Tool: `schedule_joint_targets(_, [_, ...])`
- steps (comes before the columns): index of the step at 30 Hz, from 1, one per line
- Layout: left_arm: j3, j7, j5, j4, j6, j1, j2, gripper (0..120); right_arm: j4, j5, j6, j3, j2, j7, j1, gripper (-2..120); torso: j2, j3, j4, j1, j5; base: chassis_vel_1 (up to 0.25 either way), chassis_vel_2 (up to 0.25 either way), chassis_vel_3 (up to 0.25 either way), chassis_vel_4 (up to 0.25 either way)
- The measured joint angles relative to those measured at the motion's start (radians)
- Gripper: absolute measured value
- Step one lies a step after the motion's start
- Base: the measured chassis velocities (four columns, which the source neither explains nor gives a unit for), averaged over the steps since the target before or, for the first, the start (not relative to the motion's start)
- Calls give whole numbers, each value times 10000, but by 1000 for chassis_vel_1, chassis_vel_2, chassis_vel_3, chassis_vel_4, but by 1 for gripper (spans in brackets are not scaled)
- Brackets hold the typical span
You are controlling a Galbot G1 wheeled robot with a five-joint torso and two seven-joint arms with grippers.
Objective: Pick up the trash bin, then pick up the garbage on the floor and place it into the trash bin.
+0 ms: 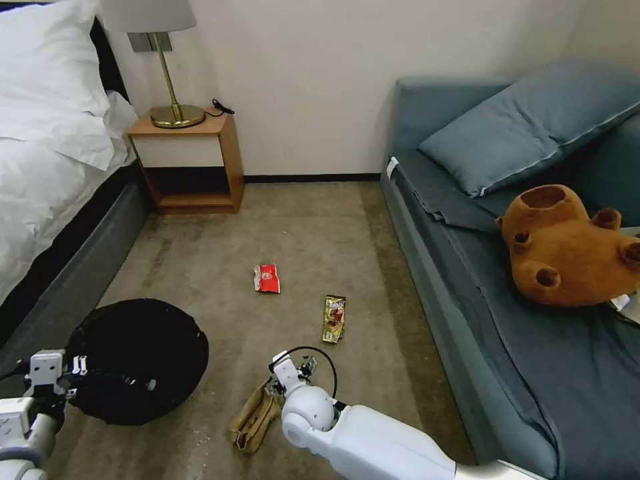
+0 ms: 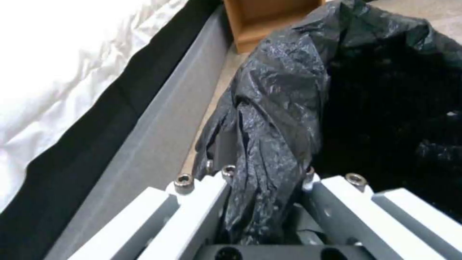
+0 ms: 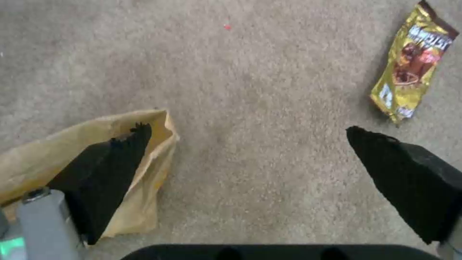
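Crumpled tan paper bag (image 3: 86, 159) lies on the beige carpet (image 3: 250, 90) under one pad of my spread right gripper (image 3: 245, 155), off-centre, its length running away sideways. My left gripper (image 2: 262, 180) clamps the black-bagged round bin's rim (image 2: 279, 94) beside the bed.

blk bin bag (image 1: 137, 360), red packet (image 1: 267, 278), gold wrapper (image 1: 334, 319), tan bag (image 1: 253, 419)

Nothing reads clearly; the gold wrapper (image 3: 411, 63) bears blurred white lettering (perhaps a brand name).
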Motion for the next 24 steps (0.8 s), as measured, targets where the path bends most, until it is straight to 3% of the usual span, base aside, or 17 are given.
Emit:
schedule_joint_targets(9, [-455, 65, -288, -99, -167, 440, -64, 4, -133, -389, 6, 16, 448, -145, -673, 100, 0, 0, 0, 0, 0, 0, 0, 0, 0])
schedule_joint_targets(24, [-497, 75, -353, -226, -211, 531, -88, 4, -795, -1219, 728, 293, 888, -987, -935, 100, 0, 0, 2, 0, 1, 0, 0, 0, 0])
